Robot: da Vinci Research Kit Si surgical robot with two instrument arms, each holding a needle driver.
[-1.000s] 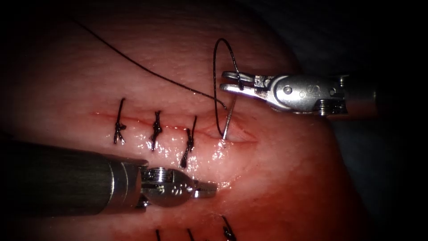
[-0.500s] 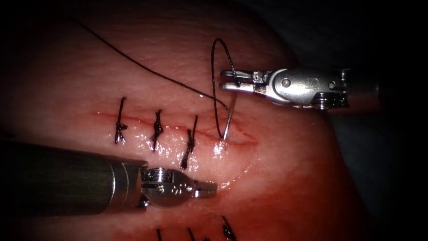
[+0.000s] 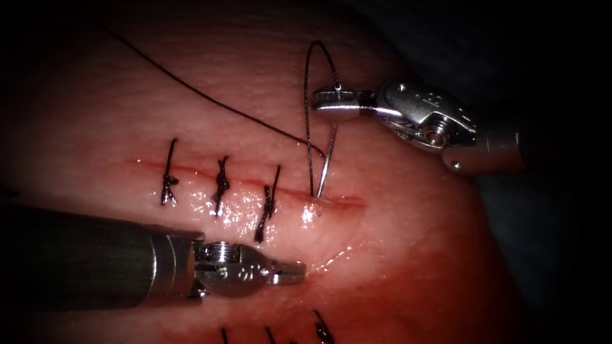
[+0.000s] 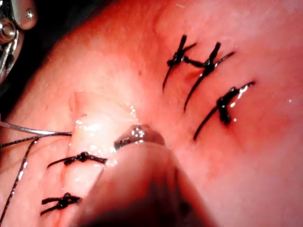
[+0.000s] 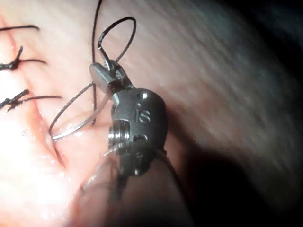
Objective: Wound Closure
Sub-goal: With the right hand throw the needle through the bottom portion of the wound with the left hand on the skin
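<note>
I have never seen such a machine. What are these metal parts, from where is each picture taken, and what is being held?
This is a bench practice robot with two thin arms. The endoscope view looks down on the tissue; each wrist view rides on one arm. The tissue has a cut with three finished stitches to its left. The right tool comes from the right, its jaws shut on the curved needle near its thread end. The needle's tip is in the tissue at the cut. Dark thread loops above that tool and trails away across the tissue. The left tool holds nothing and rests low against the tissue, jaws shut.
</note>
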